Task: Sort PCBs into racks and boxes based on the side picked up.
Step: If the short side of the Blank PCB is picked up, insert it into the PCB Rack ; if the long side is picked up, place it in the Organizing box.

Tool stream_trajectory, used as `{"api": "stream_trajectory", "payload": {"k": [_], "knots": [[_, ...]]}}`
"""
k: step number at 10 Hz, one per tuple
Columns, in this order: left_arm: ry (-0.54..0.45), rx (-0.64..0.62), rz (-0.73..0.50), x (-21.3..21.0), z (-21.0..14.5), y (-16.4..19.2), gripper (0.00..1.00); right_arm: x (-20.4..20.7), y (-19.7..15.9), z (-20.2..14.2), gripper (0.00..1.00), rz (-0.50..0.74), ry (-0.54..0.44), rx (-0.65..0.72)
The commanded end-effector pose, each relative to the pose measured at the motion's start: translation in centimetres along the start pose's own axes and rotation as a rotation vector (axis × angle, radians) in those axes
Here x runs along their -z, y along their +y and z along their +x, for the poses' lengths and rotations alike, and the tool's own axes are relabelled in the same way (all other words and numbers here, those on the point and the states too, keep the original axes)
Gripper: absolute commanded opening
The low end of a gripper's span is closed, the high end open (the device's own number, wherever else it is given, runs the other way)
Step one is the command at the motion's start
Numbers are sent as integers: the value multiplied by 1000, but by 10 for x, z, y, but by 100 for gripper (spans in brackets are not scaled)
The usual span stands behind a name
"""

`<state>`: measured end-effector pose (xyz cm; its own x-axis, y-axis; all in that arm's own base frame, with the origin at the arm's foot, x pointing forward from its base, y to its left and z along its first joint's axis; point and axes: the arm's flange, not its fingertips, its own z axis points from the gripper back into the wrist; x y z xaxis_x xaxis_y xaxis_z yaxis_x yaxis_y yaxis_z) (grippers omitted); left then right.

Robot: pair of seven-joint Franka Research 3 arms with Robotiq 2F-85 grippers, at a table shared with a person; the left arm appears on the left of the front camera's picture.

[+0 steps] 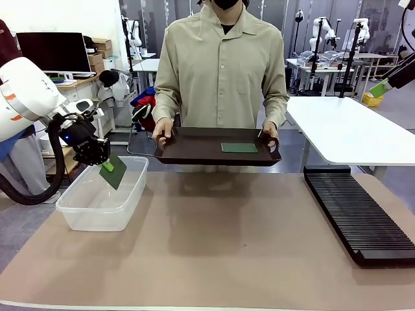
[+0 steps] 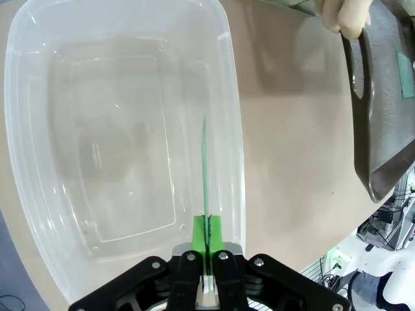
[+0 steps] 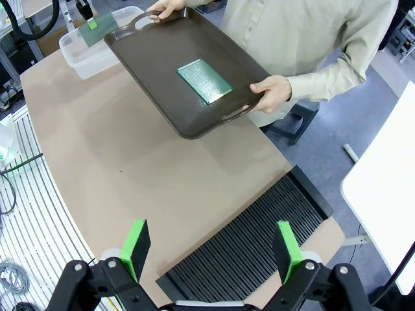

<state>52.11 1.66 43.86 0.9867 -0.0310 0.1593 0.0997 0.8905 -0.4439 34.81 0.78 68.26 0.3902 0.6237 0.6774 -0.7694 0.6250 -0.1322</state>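
Note:
My left gripper [image 1: 106, 166] is shut on a green PCB [image 1: 115, 171], holding it on edge over the clear plastic box [image 1: 71, 210] at the table's left. In the left wrist view the PCB [image 2: 205, 172] shows as a thin green line rising from the green pads [image 2: 198, 233], above the box [image 2: 39, 194]. A second PCB [image 1: 238, 148] lies flat on the dark brown tray [image 1: 194, 154] that the person holds with both hands. My right gripper [image 3: 211, 249] stands open high above the black rack [image 3: 259, 246]. The rack [image 1: 360, 217] lies along the table's right side.
The person stands at the far side, tray [image 3: 155, 71] held above the table edge. A white table [image 1: 353, 129] stands behind the rack. The brown mat [image 1: 214, 246] stretches between box and rack.

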Motion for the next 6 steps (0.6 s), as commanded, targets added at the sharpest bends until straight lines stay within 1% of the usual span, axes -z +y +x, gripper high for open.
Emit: {"api": "stream_trajectory", "payload": {"k": [1,3,6], "knots": [[44,8,-49,17,15,13,2,0,0,-1,100,3,1,0],[77,3,-62,34,17,24,2,0,0,-1,100,3,1,0],[96,-17,-46,53,22,35,2,0,0,-1,100,3,1,0]]}}
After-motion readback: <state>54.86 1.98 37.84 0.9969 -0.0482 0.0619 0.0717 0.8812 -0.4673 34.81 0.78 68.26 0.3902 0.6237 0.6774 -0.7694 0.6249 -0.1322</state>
